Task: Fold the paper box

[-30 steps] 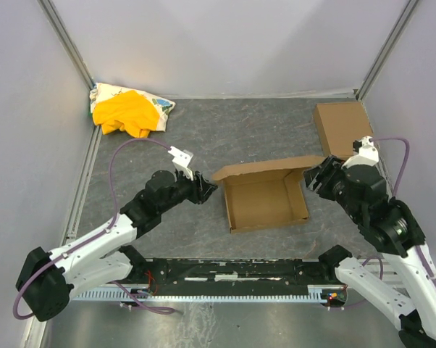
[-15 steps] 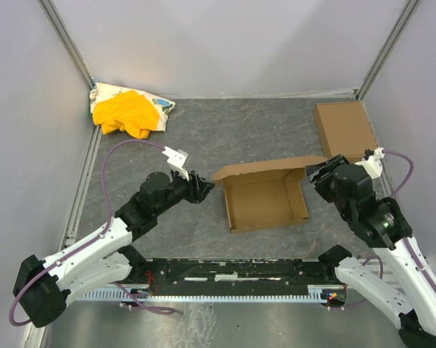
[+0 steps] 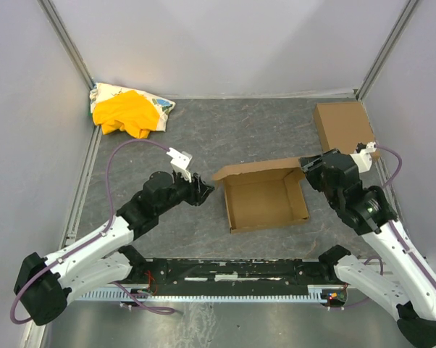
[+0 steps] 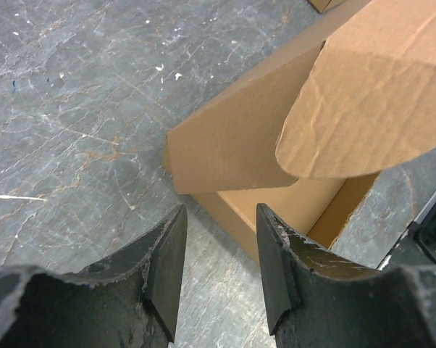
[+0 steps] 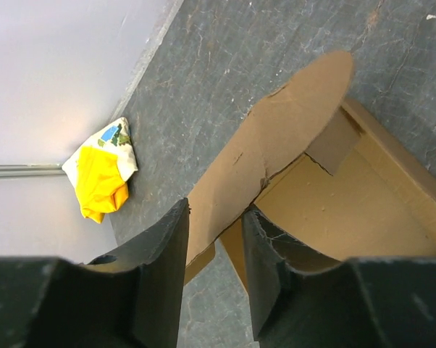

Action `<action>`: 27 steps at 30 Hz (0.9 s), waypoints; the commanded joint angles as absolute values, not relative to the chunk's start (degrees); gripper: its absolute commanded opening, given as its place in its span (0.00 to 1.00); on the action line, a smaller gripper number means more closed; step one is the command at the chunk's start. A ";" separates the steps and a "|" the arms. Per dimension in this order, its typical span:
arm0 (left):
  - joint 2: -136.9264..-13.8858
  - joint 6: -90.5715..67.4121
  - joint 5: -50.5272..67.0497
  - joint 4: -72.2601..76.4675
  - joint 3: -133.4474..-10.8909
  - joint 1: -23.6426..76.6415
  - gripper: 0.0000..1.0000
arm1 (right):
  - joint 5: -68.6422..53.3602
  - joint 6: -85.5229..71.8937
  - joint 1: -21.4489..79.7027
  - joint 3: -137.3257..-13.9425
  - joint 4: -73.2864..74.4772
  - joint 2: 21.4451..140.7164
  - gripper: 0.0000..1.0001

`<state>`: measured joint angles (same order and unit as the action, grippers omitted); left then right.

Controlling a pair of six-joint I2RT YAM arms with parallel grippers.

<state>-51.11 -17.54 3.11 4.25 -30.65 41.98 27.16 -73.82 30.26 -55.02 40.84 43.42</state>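
Now | left pincer (image 4: 219, 217) released, paper box (image 4: 225, 145) ahead | right pincer (image 5: 216, 212) astride it, grip unclear

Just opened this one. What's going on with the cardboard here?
Two arms are working on the paper box mid-table. Its tray walls are up and the lid panel stands tilted over the far side, not closed. The left gripper is open beside the box's left corner, holding nothing. The right gripper is at the lid's right end, cardboard showing between its jaws; whether it clamps is unclear. A smaller folded box sits far right, apart.
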 commanded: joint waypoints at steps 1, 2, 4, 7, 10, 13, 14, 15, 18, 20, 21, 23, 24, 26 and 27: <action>-50.71 -13.55 0.61 1.90 -33.93 42.19 0.50 | 28.59 -75.16 30.27 -55.86 37.52 44.59 0.39; -50.52 -13.33 0.40 1.86 -33.91 42.19 0.50 | 28.75 -75.03 30.29 -55.82 37.18 44.64 0.37; -50.62 -12.71 0.15 1.94 -34.05 42.19 0.50 | 29.10 -74.69 30.25 -55.80 36.71 44.73 0.32; -51.94 -11.71 0.00 1.69 -35.08 42.19 0.50 | 29.18 -73.69 30.26 -55.79 35.63 44.82 0.22; -53.89 -11.15 0.21 1.77 -36.29 42.18 0.50 | 29.33 -73.20 30.24 -55.86 34.89 45.15 0.14; -55.63 -10.46 -0.14 1.76 -37.31 42.20 0.50 | 30.01 -72.91 30.29 -56.09 34.55 45.72 0.10; -56.11 -10.32 -0.43 1.88 -37.47 42.19 0.50 | 30.17 -73.00 30.26 -56.08 34.57 45.85 0.10; -56.46 -10.21 -0.75 1.94 -37.59 42.19 0.50 | 30.29 -73.07 30.24 -56.07 34.55 45.98 0.09; -57.70 -10.00 -1.22 1.82 -38.06 42.19 0.50 | 30.62 -73.36 30.28 -56.39 34.94 46.23 0.09; -58.35 -10.10 -0.86 1.92 -38.29 42.19 0.50 | 30.74 -73.70 30.30 -56.35 34.87 46.23 0.10; -58.69 -10.18 -0.39 1.93 -38.38 42.19 0.50 | 30.80 -73.91 30.17 -56.39 34.88 46.19 0.10; -59.11 -10.51 0.53 2.08 -38.41 42.18 0.49 | 30.85 -74.72 30.26 -56.19 34.78 45.94 0.10; -59.21 -10.69 1.12 2.11 -38.41 42.15 0.49 | 30.76 -75.13 30.24 -56.07 34.66 45.70 0.10; -59.40 -10.98 2.63 1.95 -38.41 42.19 0.49 | 30.72 -75.88 30.18 -55.83 34.35 45.29 0.10; -59.37 -11.37 3.39 1.63 -38.45 42.19 0.49 | 30.90 -76.45 30.18 -55.78 34.36 45.15 0.11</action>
